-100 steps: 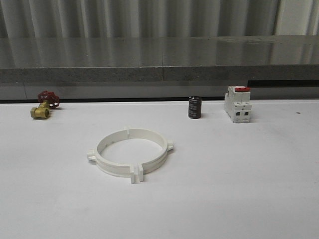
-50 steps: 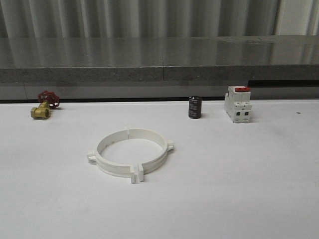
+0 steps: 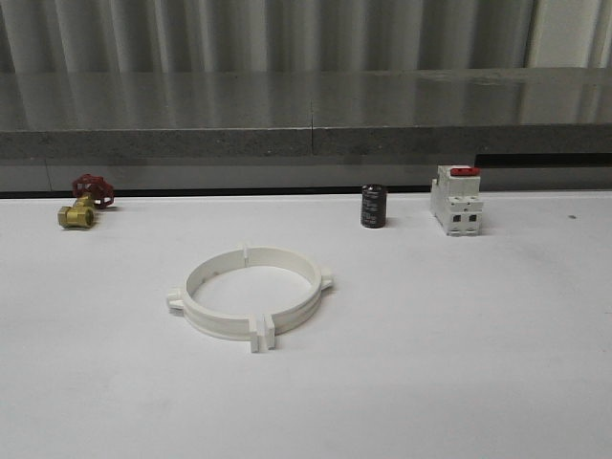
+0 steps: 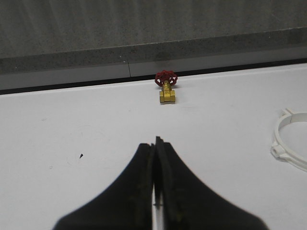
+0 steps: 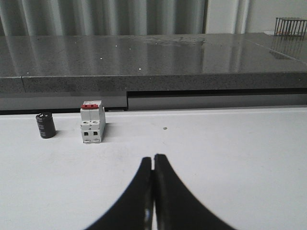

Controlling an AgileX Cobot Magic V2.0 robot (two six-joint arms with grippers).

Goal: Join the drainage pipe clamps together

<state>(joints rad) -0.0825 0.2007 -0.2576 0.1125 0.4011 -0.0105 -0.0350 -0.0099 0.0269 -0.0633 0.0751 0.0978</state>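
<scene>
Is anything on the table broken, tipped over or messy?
Nothing stands out. The white plastic half-ring clamps lie flat as one ring, the black cylinder and white red-topped breaker stand upright, and the brass valve with red handle looks whole.

No text, label or number can be read anywhere; the black capacitor point(image 3: 374, 207) carries faint markings and the white breaker point(image 3: 456, 201) small marks on its face, all too blurred to make out
</scene>
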